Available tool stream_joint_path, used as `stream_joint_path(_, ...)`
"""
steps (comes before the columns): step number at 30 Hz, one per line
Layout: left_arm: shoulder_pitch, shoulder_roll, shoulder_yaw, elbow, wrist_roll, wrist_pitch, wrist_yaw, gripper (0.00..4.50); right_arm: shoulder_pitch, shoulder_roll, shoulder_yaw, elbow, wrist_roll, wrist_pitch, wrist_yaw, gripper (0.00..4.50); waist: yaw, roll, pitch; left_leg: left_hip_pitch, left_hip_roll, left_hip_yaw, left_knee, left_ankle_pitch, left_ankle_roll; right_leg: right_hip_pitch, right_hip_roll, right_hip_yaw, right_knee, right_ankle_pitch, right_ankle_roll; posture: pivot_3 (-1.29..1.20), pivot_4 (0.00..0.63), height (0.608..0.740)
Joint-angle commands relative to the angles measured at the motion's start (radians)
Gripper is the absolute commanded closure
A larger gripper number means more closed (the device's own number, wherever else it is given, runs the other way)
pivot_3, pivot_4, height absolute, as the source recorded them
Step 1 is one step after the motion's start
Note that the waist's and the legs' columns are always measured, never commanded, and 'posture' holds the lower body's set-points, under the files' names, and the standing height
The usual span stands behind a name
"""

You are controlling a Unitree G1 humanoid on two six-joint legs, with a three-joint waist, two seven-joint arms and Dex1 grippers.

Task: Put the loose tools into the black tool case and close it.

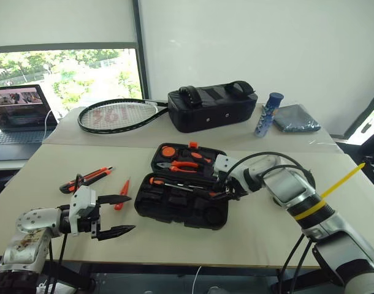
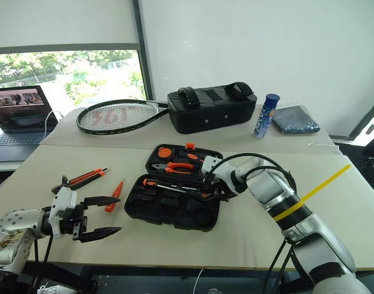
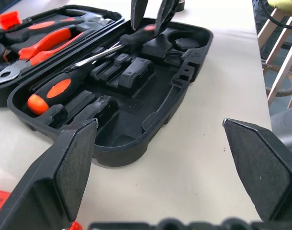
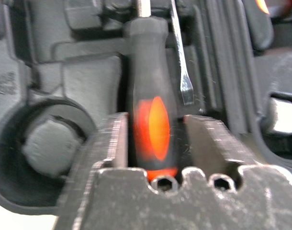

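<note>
Left gripper [image 1: 116, 215]: at the near left edge of the table [image 1: 260, 226], fingers spread wide, holding nothing, pointing toward the case.

Tester screwdriver [image 1: 122, 195]: small, all orange, lying loose on the table just beyond the left gripper, between it and the case.

Utility knife [image 1: 86, 179]: orange and black, lying loose on the table left of the tester screwdriver, well apart from the case.

Black tool case [image 1: 202, 215]: lying open at mid-table, both halves flat, the near half showing moulded slots.

First screwdriver [image 3: 50, 93]: orange-and-black handle, lying along the far side of the near half, handle toward the left.

Second screwdriver [image 4: 153, 122]: orange-and-black handle, lying in the near half beside the first one's steel tip, handle toward the right.

Right gripper [image 1: 222, 190]: reaching down into the right part of the near half. Its fingers [image 4: 112, 139] stand on either side of the second screwdriver's handle; a narrow gap seems to show on each side, though the close view is blurred, so whether they grip it cannot be told.

Pliers [image 1: 184, 165]: orange handles, seated in the far half.

Beyond, on a second table: tennis racket [image 1: 116, 115], black padded bag [image 1: 211, 109], blue can [image 1: 268, 114], folded dark cloth [image 1: 296, 118]. Laptop [image 1: 18, 113] at far left.
</note>
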Motion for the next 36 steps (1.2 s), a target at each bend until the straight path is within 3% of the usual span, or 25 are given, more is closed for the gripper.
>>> stream_joint_path(1,-0.025,0.011,0.017,-0.003,-0.007,-0.023,-0.002,0.0,-0.031,-0.027,-0.082,-0.045,0.076,-0.037,0.082,0.84,0.0,0.0,0.0,0.0,0.0,0.0,0.0,0.0,0.0,0.0,0.0,0.0,0.0,0.0,0.0,0.0,0.15,0.74)
stream_joint_path(8,-0.047,-0.005,-0.002,-0.008,0.0,-0.015,0.016,0.0,-0.002,-0.011,-0.176,-0.078,0.158,-0.12,0.1,0.84,-0.003,0.001,0.001,0.001,0.0,0.0,0.0,0.0,0.0,0.0,0.0,0.0,0.0,0.0,0.0,0.0,0.15,0.74)
stream_joint_path(13,-0.051,-0.008,-0.012,-0.037,-0.004,0.009,0.031,0.0,0.084,0.051,-0.173,-0.071,0.111,-0.238,-0.005,2.07,-0.002,0.0,0.001,0.0,0.0,0.0,0.0,0.0,0.0,0.001,0.0,0.0,0.0,0.0,0.0,0.0,0.15,0.74)
stream_joint_path(19,-0.064,-0.002,-0.022,-0.064,-0.009,0.04,0.046,0.0,0.127,0.093,-0.133,-0.066,0.063,-0.274,-0.065,4.25,-0.001,0.001,0.001,0.0,0.0,0.0,0.0,0.0,0.0,0.0,0.0,0.0,0.0,0.0,0.0,0.0,0.15,0.74)
stream_joint_path(20,-0.066,0.0,-0.022,-0.065,-0.01,0.043,0.046,0.0,0.128,0.097,-0.132,-0.06,0.059,-0.279,-0.072,4.44,-0.001,0.001,0.001,0.0,0.0,0.0,0.0,0.0,0.0,0.0,0.0,0.0,0.0,0.0,0.0,0.0,0.15,0.74)
stream_joint_path(36,-0.074,0.002,-0.024,-0.068,-0.005,0.05,0.048,0.0,0.125,0.144,-0.083,0.089,-0.041,-0.322,-0.119,4.44,-0.004,0.001,0.001,0.002,0.0,0.0,0.0,0.0,0.0,0.002,0.0,0.0,0.0,0.0,0.0,0.0,0.15,0.74)
